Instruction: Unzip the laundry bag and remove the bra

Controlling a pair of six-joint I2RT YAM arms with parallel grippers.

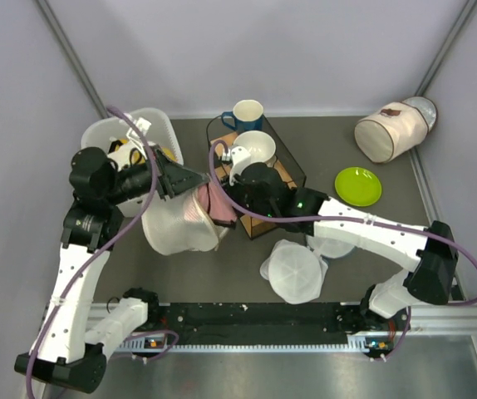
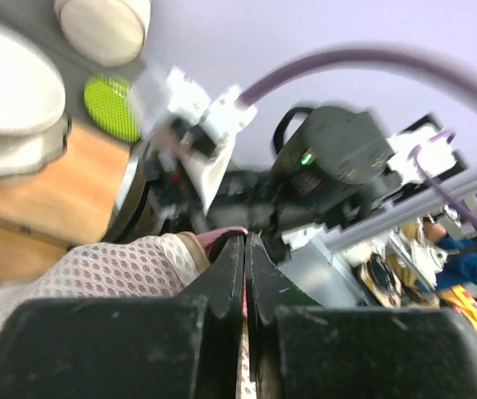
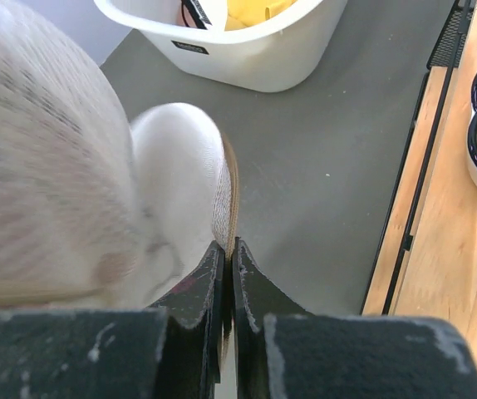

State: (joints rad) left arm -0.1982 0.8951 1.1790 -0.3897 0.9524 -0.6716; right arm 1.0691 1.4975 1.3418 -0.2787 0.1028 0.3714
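Observation:
The cream laundry bag [image 1: 174,226] hangs lifted between the two arms at centre left. My left gripper [image 1: 199,179] is shut on its upper edge; in the left wrist view the mesh fabric [image 2: 97,266] runs between the closed jaws of that gripper [image 2: 245,237]. My right gripper [image 1: 228,202] is shut on the bag's tan rim from the right, and in the right wrist view the rim [image 3: 231,179] enters the jaws of that gripper [image 3: 228,243]. The pink bra [image 1: 219,204] shows at the open gap between the two grippers, and as a pink edge [image 2: 222,233] by the left fingertips.
A white basket [image 1: 159,125] with a yellow item stands at back left. Behind the right gripper is a black wire rack [image 1: 292,162] holding a white bowl [image 1: 255,148] and a blue mug [image 1: 245,114]. A green plate [image 1: 357,185], a white cylinder bag [image 1: 392,129] and translucent discs [image 1: 295,270] lie right.

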